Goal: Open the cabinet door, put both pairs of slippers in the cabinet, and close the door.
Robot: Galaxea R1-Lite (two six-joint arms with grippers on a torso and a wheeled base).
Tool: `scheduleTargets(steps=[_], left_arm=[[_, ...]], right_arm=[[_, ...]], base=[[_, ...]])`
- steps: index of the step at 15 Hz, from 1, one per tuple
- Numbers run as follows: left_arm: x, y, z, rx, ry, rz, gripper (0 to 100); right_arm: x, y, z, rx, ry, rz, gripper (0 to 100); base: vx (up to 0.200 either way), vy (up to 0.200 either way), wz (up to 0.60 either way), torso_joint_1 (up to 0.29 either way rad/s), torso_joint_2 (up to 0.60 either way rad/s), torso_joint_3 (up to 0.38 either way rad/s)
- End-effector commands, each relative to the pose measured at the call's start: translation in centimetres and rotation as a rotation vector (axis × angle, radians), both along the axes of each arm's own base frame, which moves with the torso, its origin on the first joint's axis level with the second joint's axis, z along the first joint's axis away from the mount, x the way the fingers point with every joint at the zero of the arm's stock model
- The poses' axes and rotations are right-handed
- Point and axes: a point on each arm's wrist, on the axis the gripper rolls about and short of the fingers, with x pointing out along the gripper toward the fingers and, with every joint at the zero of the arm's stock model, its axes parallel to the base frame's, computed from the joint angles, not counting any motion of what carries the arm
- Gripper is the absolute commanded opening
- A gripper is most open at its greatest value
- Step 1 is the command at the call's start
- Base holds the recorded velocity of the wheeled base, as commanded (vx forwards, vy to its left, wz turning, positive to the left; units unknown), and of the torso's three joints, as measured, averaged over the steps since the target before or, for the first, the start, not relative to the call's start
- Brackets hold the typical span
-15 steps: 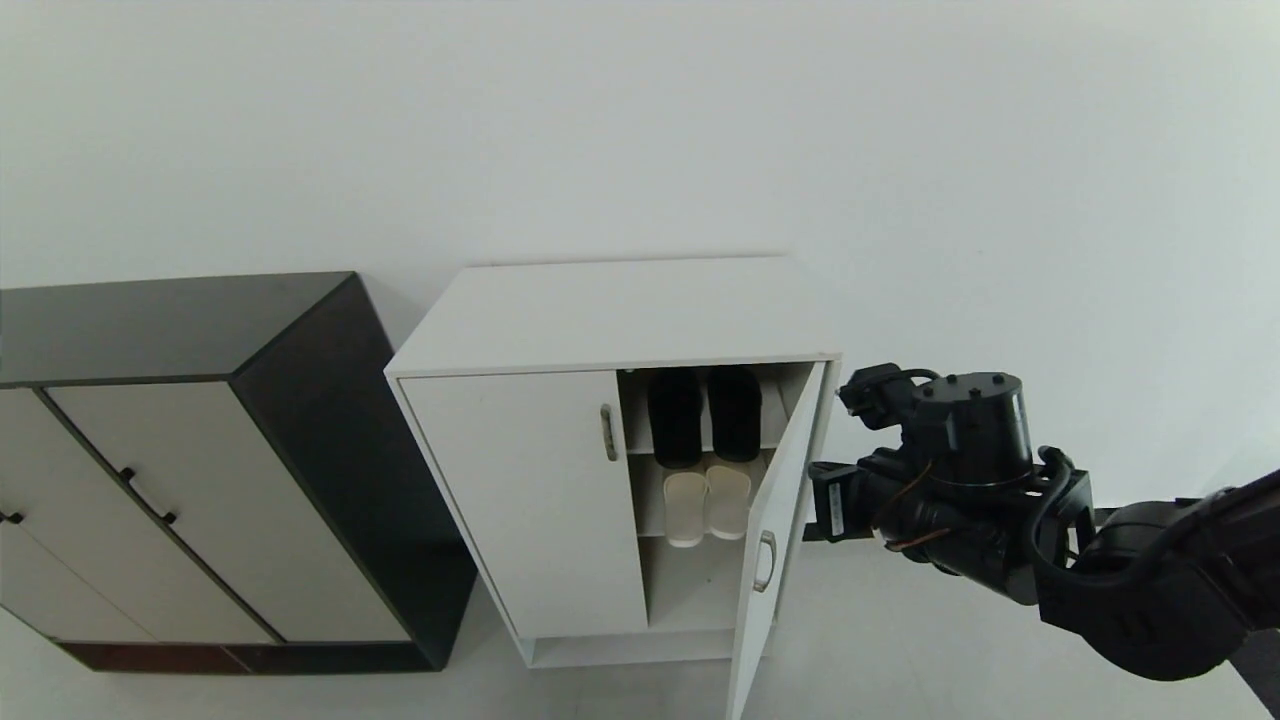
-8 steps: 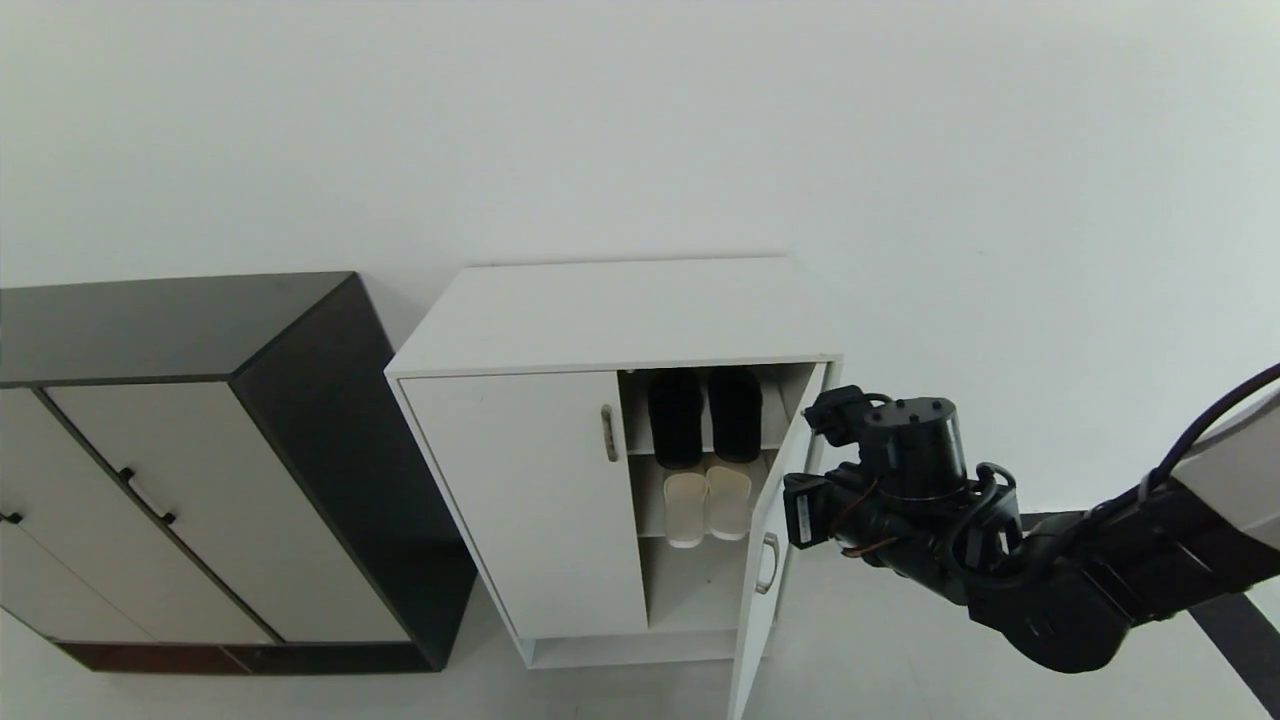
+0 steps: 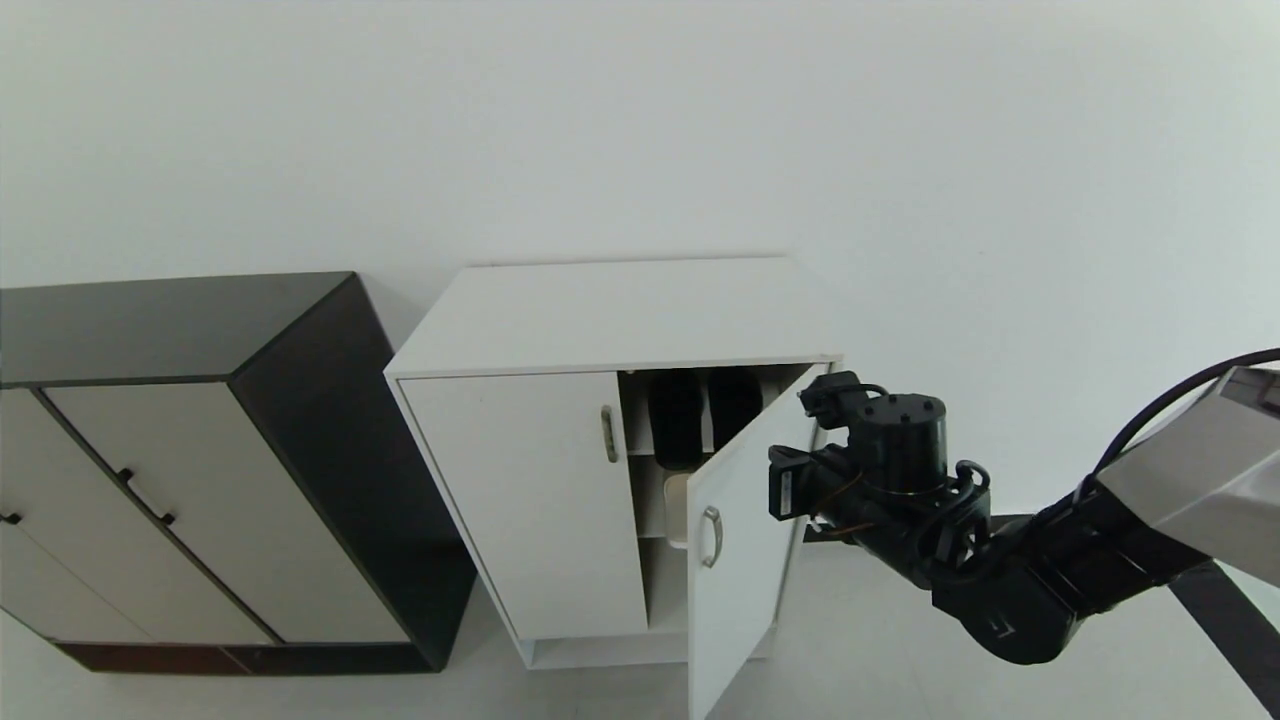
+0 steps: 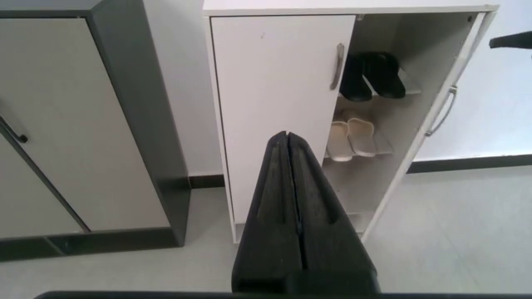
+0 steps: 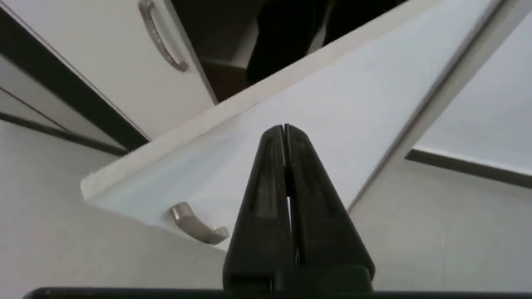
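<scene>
Jaws pressed together, the right gripper [image 5: 287,131] is facing the half-open door [image 3: 735,560] and should be pushing it slowly toward 10 o'clock.

Home-style entry or hallway corner; can't tell if real or staged. Cues: white cabinet [image 3: 610,310] used for shoes, black slippers [image 4: 372,75] on its upper shelf, pale slippers [image 4: 357,137] on the shelf below. Dark cabinet [image 3: 300,400] with pale doors just left of it. Both against a plain white wall [image 3: 640,120], on a pale floor [image 3: 850,670], with dark skirting [image 4: 482,160].
</scene>
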Motion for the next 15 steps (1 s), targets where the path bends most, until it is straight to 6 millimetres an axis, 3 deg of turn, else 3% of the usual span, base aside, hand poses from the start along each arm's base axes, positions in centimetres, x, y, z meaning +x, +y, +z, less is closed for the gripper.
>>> scheduleTargets(steps=[1,3,7,13,15], left_arm=[[0.0,0.0,0.0,-0.001,-0.001,0.000,0],[0.0,0.0,0.0,0.001,-0.001,0.000,0],[0.0,0.0,0.0,0.001,0.000,-0.001,0],[0.0,0.0,0.0,0.001,0.000,-0.001,0],[0.0,0.0,0.0,-0.001,0.000,-0.001,0]], right_arm=[[-0.4,-0.3,-0.2,-0.002,-0.001,0.004,0],[-1.8,-1.1,0.0,0.014,0.005,0.112,0],[-3.6,-1.9,-1.5,0.037,0.047,0.324,0],[-3.2,-1.9,-2.9,0.012,0.054,0.333,0],[-2.9,-1.6,-3.0,0.023,0.036,0.334,0]], base=[[0.000,0.000,0.00,0.000,0.00,0.000],[0.000,0.000,0.00,0.000,0.00,0.000],[0.050,0.000,0.00,-0.001,0.00,0.002],[0.200,0.000,0.00,0.005,0.00,0.003],[0.000,0.000,0.00,0.000,0.00,0.000]])
